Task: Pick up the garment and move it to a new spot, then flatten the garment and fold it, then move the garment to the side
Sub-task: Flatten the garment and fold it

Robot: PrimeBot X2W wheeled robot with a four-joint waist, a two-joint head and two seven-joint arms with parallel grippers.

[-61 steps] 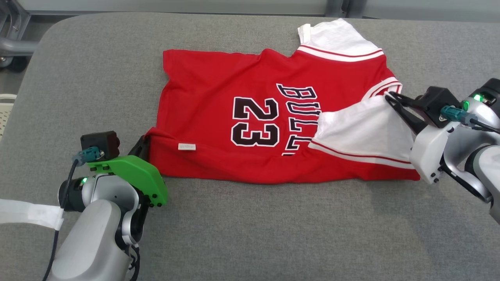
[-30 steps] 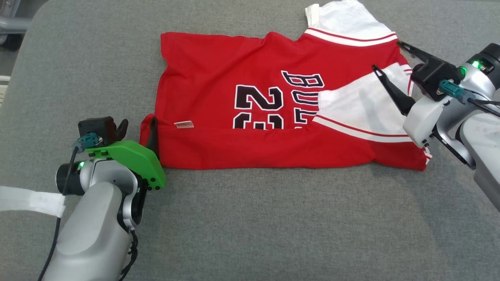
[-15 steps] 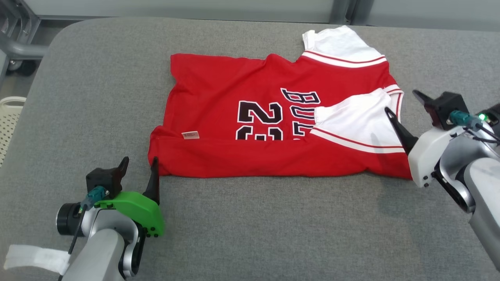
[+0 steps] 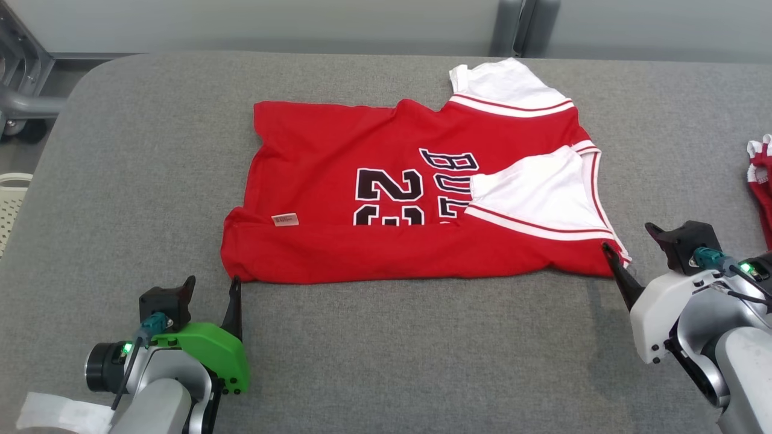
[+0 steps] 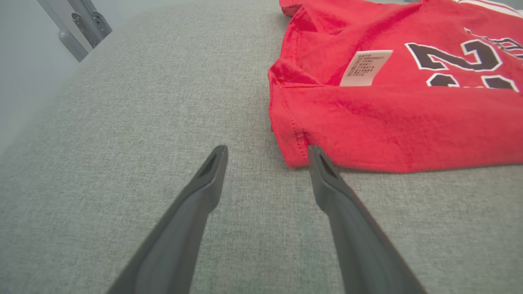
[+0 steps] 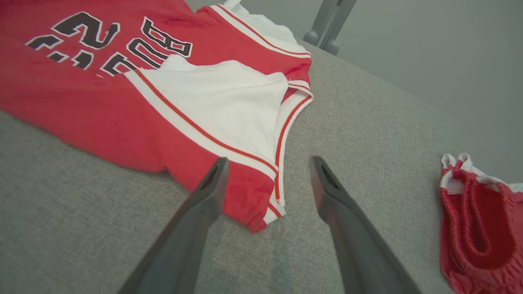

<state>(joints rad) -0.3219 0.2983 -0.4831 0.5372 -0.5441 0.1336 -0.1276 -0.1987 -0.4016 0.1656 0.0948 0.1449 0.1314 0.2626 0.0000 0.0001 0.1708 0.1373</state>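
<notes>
While two end effectors gape, one jersey lies.

One jersey, one red cloth, one table

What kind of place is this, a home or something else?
Probably a robot lab or test room, not a home: the red jersey lies on a large table covered in grey fabric, a bare metal frame on a wheel stands beside it, and the wall behind is plain grey.
</notes>
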